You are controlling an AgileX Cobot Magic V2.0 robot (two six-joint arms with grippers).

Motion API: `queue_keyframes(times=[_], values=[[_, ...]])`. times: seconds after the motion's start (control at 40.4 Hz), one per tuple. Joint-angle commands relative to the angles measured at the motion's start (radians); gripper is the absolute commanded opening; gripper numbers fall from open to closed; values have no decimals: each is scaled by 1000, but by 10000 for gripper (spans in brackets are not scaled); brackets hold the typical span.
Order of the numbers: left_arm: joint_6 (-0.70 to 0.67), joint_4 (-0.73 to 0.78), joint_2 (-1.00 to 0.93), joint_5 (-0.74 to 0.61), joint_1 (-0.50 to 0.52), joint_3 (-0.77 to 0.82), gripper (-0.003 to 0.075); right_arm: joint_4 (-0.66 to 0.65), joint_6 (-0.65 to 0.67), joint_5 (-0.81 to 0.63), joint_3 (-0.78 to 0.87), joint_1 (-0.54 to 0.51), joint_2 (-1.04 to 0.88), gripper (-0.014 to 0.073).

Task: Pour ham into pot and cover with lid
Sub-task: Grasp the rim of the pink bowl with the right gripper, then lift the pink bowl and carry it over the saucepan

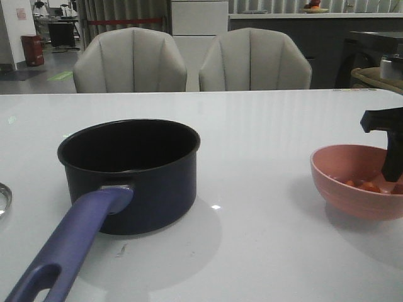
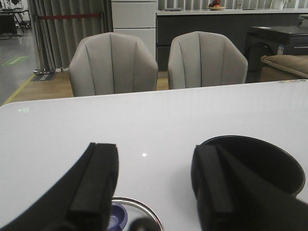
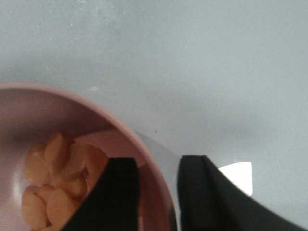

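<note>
Far left of the table (image 1: 264, 126): the lid (image 1: 4, 200) is lying flat, only a sliver of its steel rim showing at the front view's edge. The left gripper (image 2: 154, 192) is hanging low above it, fingers (image 2: 96, 187) spread wide, holding nothing; the purple-blue knob (image 2: 117, 219) is peeking up between them.

Left of centre: the pot (image 1: 129, 170) is sitting upright, mouth up. Its handle (image 1: 69, 248) is running long toward the camera and slightly left, hole end nearest.

Far right: a pink bowl (image 1: 352, 179) is sitting upright, well apart from the pot, ham (image 3: 62, 178) heaped inside. The right gripper (image 3: 156, 192) is straddling its rim, one finger inside, one outside, close around the wall; whether it is actually pinching, cannot tell.
</note>
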Motion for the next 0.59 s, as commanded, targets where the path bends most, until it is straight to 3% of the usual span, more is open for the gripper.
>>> queue_keyframes(times=[0.0, 0.346, 0.569], values=[[-2, -1, -11, -79, -8, -24, 382, 24, -16, -3, -51, -6, -20, 123], [-2, -1, -13, -79, -8, -24, 382, 75, -99, 45, -178, 22, -91, 136], [-2, -1, -13, -79, -8, -24, 382, 114, -201, 49, -281, 164, -147, 136]])
